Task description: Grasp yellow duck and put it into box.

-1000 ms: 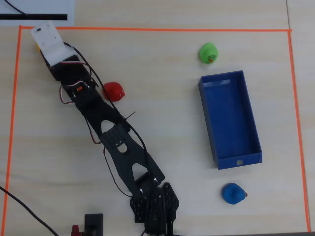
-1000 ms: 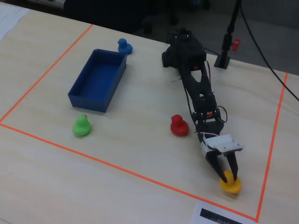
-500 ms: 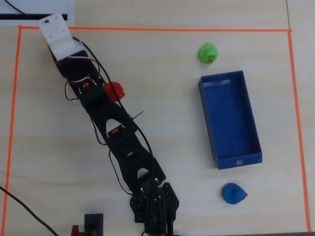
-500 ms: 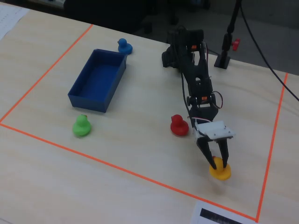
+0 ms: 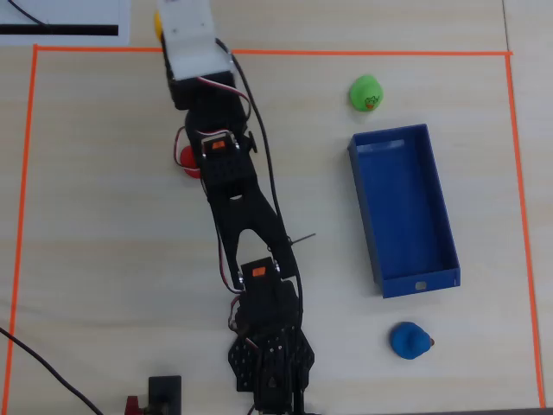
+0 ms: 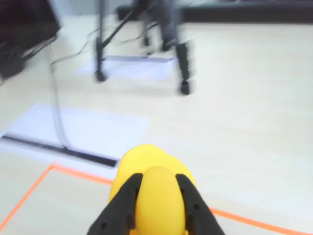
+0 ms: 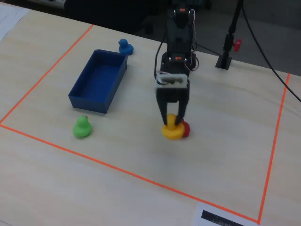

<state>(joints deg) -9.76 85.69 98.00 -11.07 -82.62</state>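
The hand (image 7: 172, 123) is clamped on the yellow duck (image 7: 171, 131), its two black fingers (image 6: 122, 205) pressed against either side of the head in the wrist view. In the fixed view the duck hangs just in front of the red duck (image 7: 185, 129), well apart from the blue box (image 7: 98, 81) on the table (image 7: 117, 188).

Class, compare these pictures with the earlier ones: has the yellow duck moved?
Yes. In the fixed view the yellow duck, held in the gripper, has travelled left, away from the right-hand orange tape line and toward the box, now overlapping the red duck.
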